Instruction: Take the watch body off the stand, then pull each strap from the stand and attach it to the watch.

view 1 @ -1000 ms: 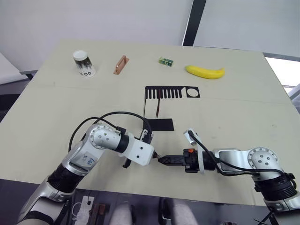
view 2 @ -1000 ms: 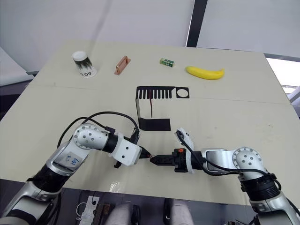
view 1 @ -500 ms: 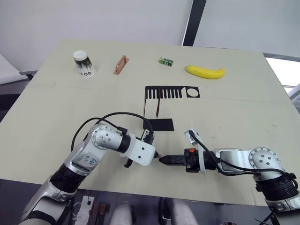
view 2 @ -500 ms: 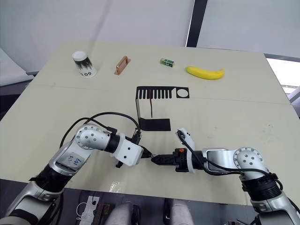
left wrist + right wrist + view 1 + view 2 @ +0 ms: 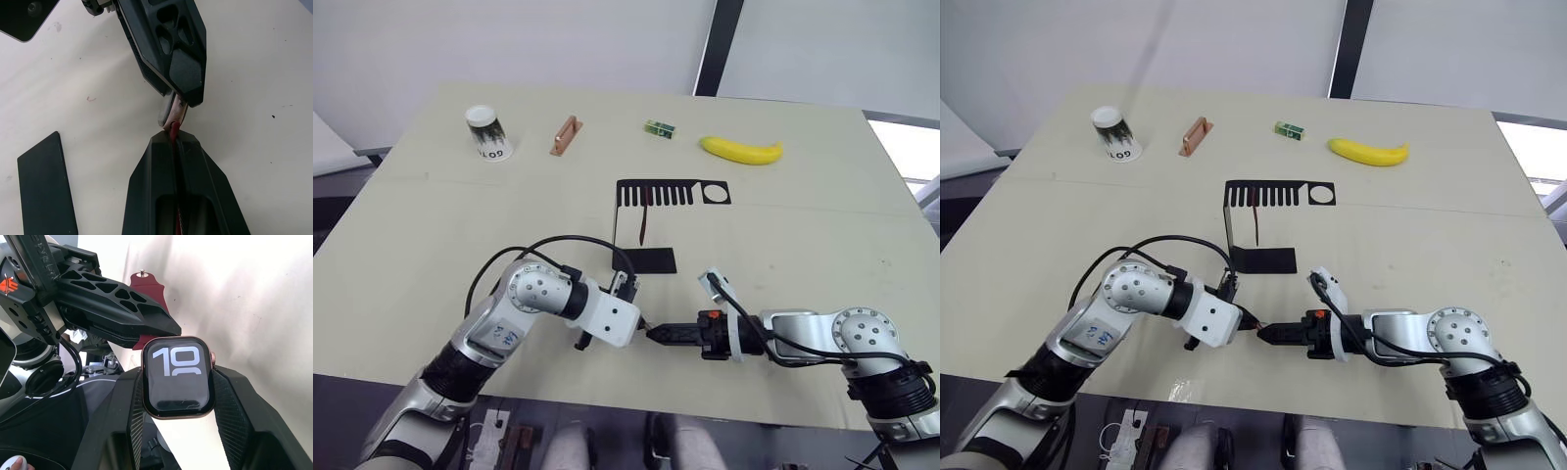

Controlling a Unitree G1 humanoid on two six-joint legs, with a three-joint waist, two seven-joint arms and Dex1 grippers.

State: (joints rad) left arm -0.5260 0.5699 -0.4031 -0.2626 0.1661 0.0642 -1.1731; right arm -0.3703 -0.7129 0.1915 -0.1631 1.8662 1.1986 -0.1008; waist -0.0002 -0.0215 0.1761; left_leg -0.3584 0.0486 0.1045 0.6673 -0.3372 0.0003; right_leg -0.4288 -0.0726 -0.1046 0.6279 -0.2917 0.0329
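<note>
Right gripper (image 5: 177, 382): I have it clenched on the watch body (image 5: 178, 376), one finger on each side edge, screen facing my wrist camera.
Left gripper (image 5: 177, 142): pinched flat on a dark-red strap (image 5: 174, 131); just the strap's end pokes out past the tips.
Where they meet: strap end touching the watch edge, right between the two sets of tips, low over the table (image 5: 803, 235) in front of the stand (image 5: 651, 211).
Step in hand: seating this first strap, as I judge it.
How I'd do it: keep the strap end square to the case slot, push straight along it, hold the watch hand rigid, no twisting.
Watch look: small rounded square, black screen, pale digits, rosy rim, small crown on one side.
Strap look: slim, wine-red, a small stud at its far end.
Second strap (image 5: 645, 217): hanging from the stand's comb, well away from both grippers.
</note>
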